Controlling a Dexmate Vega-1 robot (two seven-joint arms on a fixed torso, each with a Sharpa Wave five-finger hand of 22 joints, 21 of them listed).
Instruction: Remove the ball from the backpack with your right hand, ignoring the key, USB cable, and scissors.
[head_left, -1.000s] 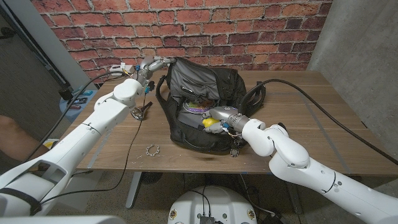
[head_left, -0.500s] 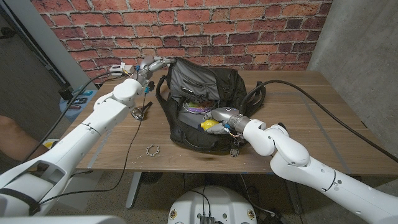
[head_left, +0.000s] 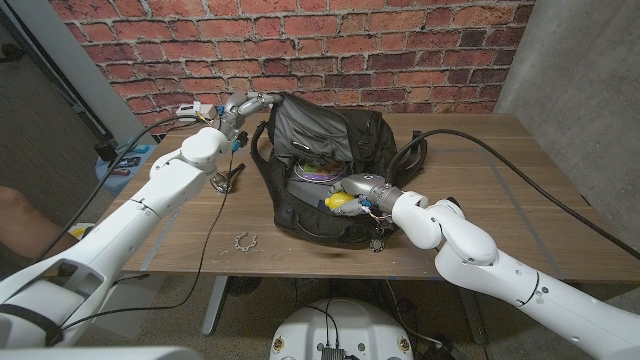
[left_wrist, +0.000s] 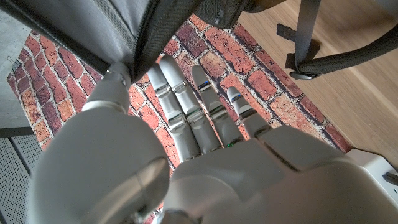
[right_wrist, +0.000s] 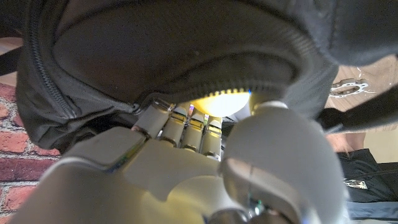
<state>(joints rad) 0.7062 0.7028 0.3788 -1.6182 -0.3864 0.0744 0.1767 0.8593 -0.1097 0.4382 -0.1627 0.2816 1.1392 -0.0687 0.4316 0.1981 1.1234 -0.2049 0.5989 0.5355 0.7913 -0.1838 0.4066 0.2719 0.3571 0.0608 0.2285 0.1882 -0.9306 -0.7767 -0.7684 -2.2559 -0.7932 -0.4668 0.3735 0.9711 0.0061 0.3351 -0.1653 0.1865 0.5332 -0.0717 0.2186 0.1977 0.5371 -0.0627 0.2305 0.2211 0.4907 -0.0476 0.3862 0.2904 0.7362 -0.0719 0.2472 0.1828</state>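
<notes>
A black backpack (head_left: 325, 128) lies open on the wooden table (head_left: 500, 215). My right hand (head_left: 362, 190) reaches into its mouth and grips a yellow ball (head_left: 338, 201). In the right wrist view the ball (right_wrist: 214, 102) glows yellow between the fingers and thumb of my right hand (right_wrist: 186, 165), under the backpack's dark fabric (right_wrist: 186, 43). At the bag's far left corner my left hand (head_left: 245, 103) pinches the edge of the flap. The left wrist view shows that hand (left_wrist: 186, 143) holding the zippered flap edge (left_wrist: 134, 53) between thumb and fingers.
A metal tool (head_left: 228, 180) and a small ring (head_left: 245, 241) lie on the table left of the bag. Something shiny and multicoloured (head_left: 320, 172) shows inside the bag. A thick black cable (head_left: 500, 158) crosses the right side. A person's arm (head_left: 15, 215) is at the left edge.
My right hand has shifted slightly inside the bag, and more of the yellow ball now shows in its fingers. The left hand has stayed on the flap.
</notes>
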